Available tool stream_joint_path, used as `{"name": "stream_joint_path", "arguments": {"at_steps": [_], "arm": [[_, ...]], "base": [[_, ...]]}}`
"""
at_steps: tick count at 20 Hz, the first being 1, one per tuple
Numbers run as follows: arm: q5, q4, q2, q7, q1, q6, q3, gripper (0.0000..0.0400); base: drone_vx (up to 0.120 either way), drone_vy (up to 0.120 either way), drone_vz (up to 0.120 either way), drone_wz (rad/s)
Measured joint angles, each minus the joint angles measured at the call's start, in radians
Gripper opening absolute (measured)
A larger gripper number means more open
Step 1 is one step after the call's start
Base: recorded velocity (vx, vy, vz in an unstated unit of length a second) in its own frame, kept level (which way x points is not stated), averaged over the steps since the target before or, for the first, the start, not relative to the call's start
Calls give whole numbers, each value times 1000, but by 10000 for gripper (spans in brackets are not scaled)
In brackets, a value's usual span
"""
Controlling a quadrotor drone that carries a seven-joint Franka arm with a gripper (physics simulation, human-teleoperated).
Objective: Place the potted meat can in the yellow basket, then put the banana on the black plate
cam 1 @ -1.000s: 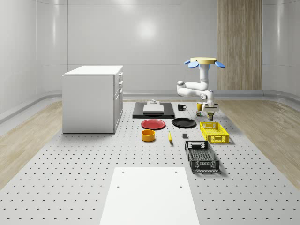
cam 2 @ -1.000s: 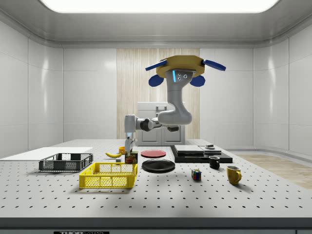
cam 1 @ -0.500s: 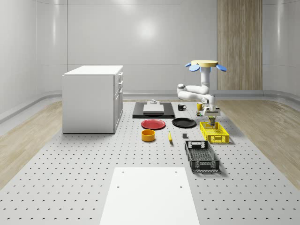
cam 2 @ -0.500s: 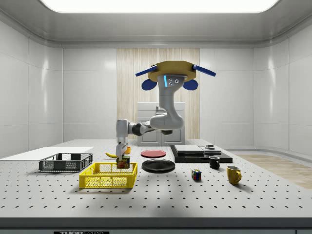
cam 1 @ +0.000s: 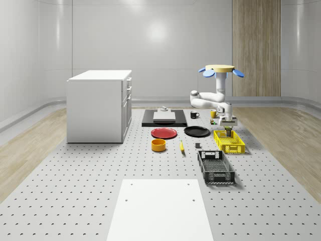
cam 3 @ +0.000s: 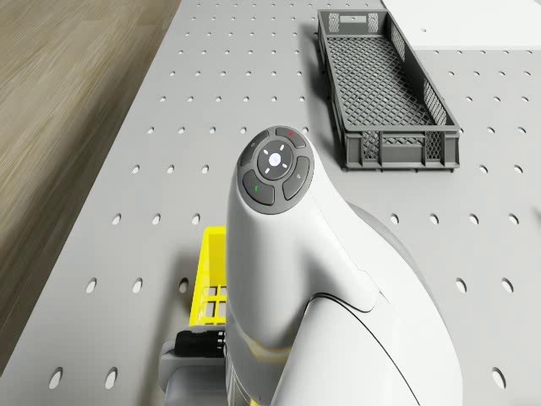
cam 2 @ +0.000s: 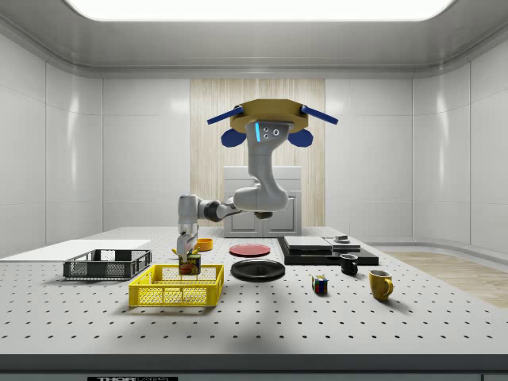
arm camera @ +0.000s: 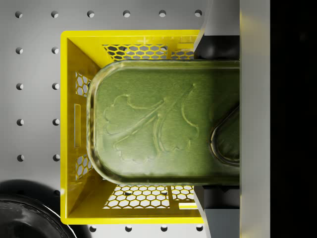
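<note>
Hovering drone [cam 2: 265, 121] above perforated table [cam 1: 75, 191]; hand [cam 2: 189, 255] pinching potted meat can [arm camera: 163, 128] over yellow basket [cam 2: 176, 286].

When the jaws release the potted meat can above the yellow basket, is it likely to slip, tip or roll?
The potted meat can looks rigid, with a glossy embossed lid, so it is probably somewhat slippery in the gripper. Its rounded-rectangle outline suggests it will not roll. It hangs low over the yellow basket, so it should settle with little tipping, and the mesh walls would probably contain it.
</note>
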Motion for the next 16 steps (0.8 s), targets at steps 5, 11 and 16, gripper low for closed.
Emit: {"name": "stream_joint_path", "arguments": {"at_steps": [5,11,16], "arm": [[-57,14,-4,0,-9,28,-63,291],[-125,36,-3,1,-22,59,-136,291],[-169,54,2,-1,-32,79,-184,333]], "base": [[0,0,0,0],[0,0,0,0],[0,0,0,0]]}}
